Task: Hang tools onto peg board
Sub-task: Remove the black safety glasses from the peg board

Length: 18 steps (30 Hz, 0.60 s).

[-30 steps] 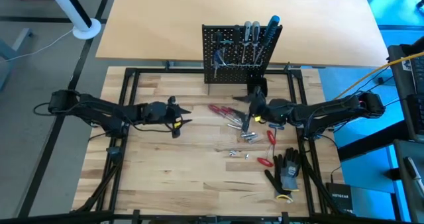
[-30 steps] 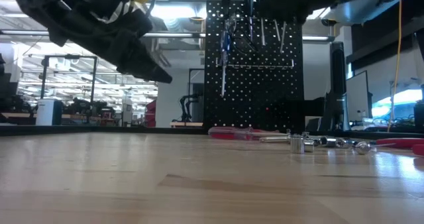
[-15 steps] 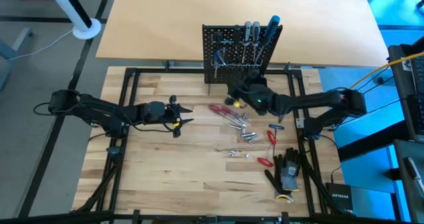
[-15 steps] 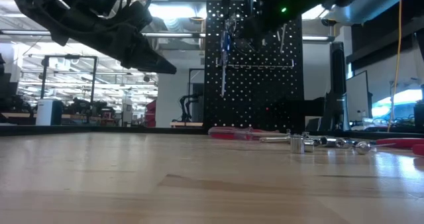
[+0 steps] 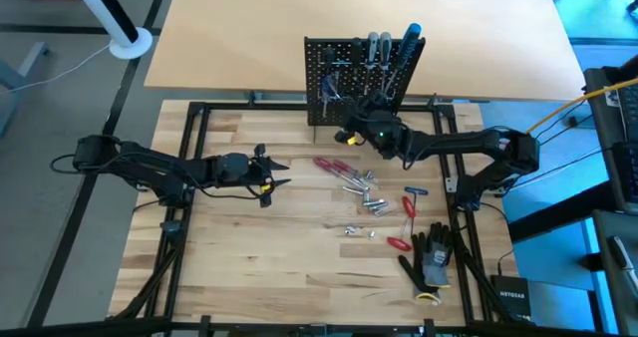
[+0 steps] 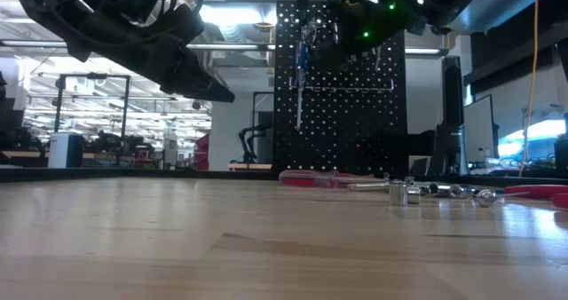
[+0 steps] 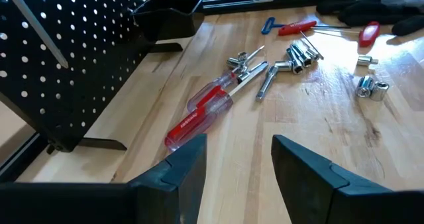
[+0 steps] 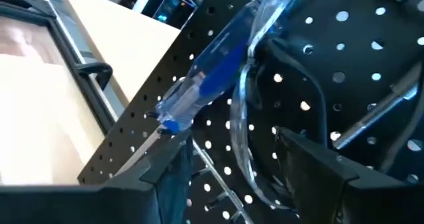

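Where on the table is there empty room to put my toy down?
Bare wood lies along the near edge of the table and under the left gripper. It is crowded from the red screwdrivers and sockets to the gloves, below the peg board.

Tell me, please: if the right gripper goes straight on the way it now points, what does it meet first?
Probably the blue-handled tool hanging on the peg board, just beyond the right gripper and its open fingers; depth is unclear.

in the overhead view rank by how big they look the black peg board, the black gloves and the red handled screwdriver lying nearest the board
1. black perforated peg board
2. pair of black gloves
3. red-handled screwdriver, clearly smallest

The board stands upright, nearer the camera, but the order looks safe.
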Each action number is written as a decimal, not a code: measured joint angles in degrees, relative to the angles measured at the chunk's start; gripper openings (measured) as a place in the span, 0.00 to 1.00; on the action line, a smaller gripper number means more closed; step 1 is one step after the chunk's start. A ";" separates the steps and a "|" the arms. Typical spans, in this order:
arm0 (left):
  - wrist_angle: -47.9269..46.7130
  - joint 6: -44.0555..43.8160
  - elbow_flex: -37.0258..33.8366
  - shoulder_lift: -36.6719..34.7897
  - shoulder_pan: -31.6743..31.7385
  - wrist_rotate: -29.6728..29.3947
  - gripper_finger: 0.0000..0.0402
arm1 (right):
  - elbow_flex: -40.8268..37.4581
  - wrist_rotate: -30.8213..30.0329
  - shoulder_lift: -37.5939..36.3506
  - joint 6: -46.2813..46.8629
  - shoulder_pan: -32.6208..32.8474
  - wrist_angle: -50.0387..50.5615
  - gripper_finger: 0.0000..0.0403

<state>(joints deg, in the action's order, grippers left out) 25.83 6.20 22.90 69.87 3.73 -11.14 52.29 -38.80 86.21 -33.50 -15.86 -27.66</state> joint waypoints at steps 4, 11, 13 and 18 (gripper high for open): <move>0.27 -0.04 0.00 0.00 0.00 0.00 0.40 | 0.00 1.10 0.00 0.07 -1.86 -0.05 0.46; 0.12 -0.01 0.00 0.02 0.00 0.00 0.40 | 0.00 2.08 0.00 0.08 -1.90 -0.01 0.26; 0.08 0.00 0.00 0.02 0.00 0.02 0.40 | 0.00 1.99 0.00 0.49 -1.96 -0.05 0.21; 0.06 -0.06 0.00 0.02 0.00 0.00 0.40 | 0.00 2.29 0.00 1.06 -1.83 -0.03 0.09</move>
<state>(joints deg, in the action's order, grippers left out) 25.89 6.13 22.90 69.89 3.73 -11.14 52.29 -36.51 86.21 -32.44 -17.69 -27.69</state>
